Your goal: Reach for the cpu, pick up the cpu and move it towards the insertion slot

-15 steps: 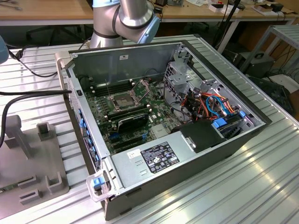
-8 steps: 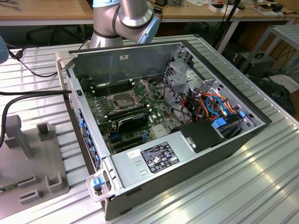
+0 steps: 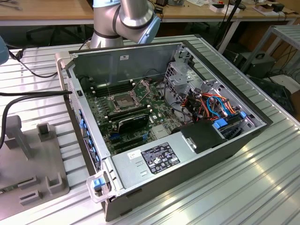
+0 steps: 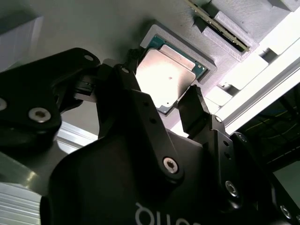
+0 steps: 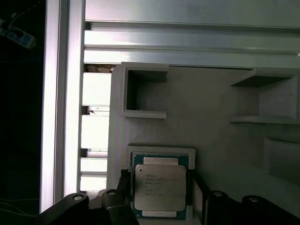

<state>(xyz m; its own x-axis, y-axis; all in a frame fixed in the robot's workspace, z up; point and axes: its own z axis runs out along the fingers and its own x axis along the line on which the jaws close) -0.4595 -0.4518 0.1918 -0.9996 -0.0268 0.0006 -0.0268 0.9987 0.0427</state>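
Observation:
The cpu [image 5: 160,187], a flat square chip with a silvery face on a green board, lies in a shallow square recess of a grey holder plate [image 5: 211,108]. In the second wrist view the cpu [image 4: 166,77] glares under the light. My gripper [image 5: 161,187] hangs right over it and is open, one black fingertip [image 5: 124,183] at each of two opposite edges; whether they touch the chip I cannot tell. In the second wrist view the gripper [image 4: 161,89] straddles the chip the same way. The insertion slot [image 3: 121,100], a square metal-framed socket, sits on the motherboard inside the open computer case.
The case [image 3: 187,150] lies open on a ribbed metal table. A black graphics card [image 3: 133,122] lies just in front of the socket, with a power supply [image 3: 150,159] and coloured cables [image 3: 213,105] nearby. Grey fixture blocks [image 3: 33,154] stand on the exterior view's left. Raised walls [image 5: 140,89] border the holder.

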